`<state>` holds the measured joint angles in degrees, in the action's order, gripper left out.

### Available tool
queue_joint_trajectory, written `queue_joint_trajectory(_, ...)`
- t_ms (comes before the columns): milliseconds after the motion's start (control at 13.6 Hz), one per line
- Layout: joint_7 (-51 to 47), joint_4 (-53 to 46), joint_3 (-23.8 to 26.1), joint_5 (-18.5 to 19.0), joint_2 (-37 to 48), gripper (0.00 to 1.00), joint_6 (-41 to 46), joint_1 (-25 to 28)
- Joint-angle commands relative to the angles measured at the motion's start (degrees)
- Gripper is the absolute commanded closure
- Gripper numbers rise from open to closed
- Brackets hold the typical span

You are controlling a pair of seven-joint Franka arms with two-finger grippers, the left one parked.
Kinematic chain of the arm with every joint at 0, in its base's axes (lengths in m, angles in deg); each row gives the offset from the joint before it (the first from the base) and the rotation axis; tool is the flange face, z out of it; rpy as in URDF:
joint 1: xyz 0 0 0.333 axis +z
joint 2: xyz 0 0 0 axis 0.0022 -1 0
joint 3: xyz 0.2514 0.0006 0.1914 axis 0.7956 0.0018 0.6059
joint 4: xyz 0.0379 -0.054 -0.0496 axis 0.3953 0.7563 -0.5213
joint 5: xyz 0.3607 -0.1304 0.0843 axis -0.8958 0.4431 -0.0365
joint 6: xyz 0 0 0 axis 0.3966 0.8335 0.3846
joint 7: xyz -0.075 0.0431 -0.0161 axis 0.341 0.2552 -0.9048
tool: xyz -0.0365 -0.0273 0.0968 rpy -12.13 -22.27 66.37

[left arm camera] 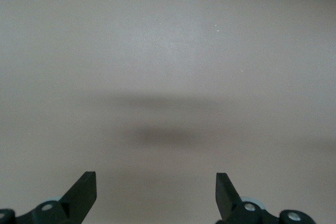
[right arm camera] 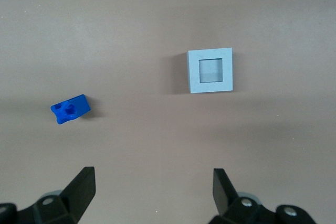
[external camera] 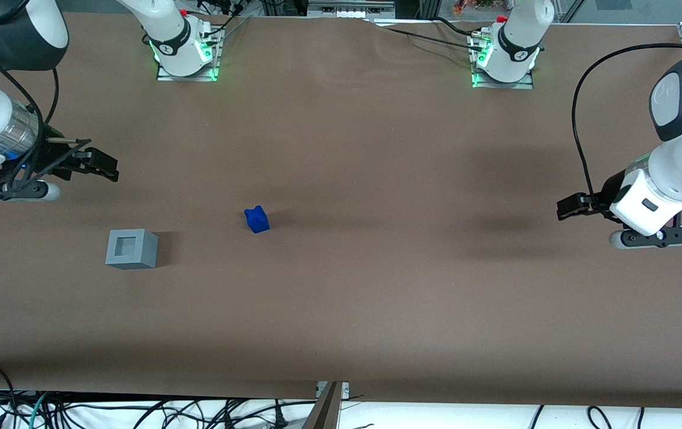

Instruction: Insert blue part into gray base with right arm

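The blue part (external camera: 257,219) lies on the brown table, near the middle. It also shows in the right wrist view (right arm camera: 70,108), lying on its side. The gray base (external camera: 131,248) stands upright with its square recess facing up, nearer to the front camera than the blue part and toward the working arm's end; it shows in the right wrist view too (right arm camera: 210,71). My right gripper (external camera: 99,164) hangs above the table, farther from the front camera than the gray base. It is open and empty (right arm camera: 153,182), apart from both things.
The two arm bases (external camera: 186,50) (external camera: 503,56) with green lights stand at the table's edge farthest from the front camera. Cables hang below the table's near edge (external camera: 138,411). A metal bracket (external camera: 330,396) sits at the near edge.
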<state>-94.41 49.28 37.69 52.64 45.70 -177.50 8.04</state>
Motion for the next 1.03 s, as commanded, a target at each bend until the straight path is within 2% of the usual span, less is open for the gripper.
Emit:
queue_joint_trajectory(0, 0.07, 0.31, 0.61, 0.65, 1.12, 0.01, 0.78, -0.34)
queue_joint_trajectory(959, -0.37, 0.31, 0.78, -0.14, 0.95, 0.01, -0.18, -0.08)
